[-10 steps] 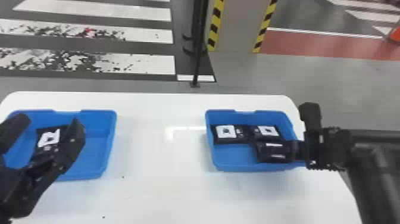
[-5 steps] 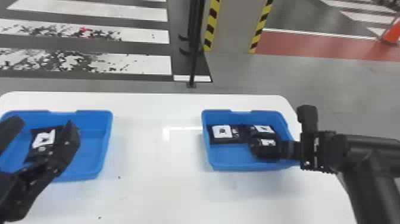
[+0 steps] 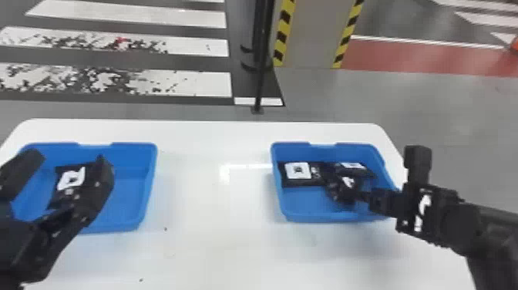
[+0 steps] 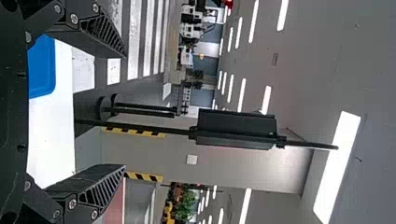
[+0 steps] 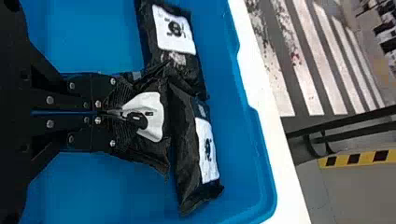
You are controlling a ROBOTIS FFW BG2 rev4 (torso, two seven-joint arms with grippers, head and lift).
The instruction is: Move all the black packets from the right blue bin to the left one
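In the head view my right gripper (image 3: 358,196) is low inside the right blue bin (image 3: 308,216), pinching a black packet (image 3: 346,184). The right wrist view has the right gripper (image 5: 112,112) shut on that packet (image 5: 150,112), which is bunched between the fingertips. Two other black packets lie beside it, one (image 5: 173,32) and another (image 5: 191,154) at an angle. My left gripper (image 3: 69,164) stands open in front of the left blue bin (image 3: 148,185), partly covering it; a black packet (image 3: 71,179) lies in that bin. The left gripper (image 4: 123,112) holds nothing in its wrist view.
Both bins stand on a white table (image 3: 208,247), with a wide stretch of tabletop between them. A thin black post (image 3: 262,69) rises from the floor beyond the table's far edge, near a pillar (image 3: 314,34) with striped edges.
The right gripper has closed on the front packet, which is now crumpled and tilted. The right arm has shifted slightly; the left gripper remains open over its side.
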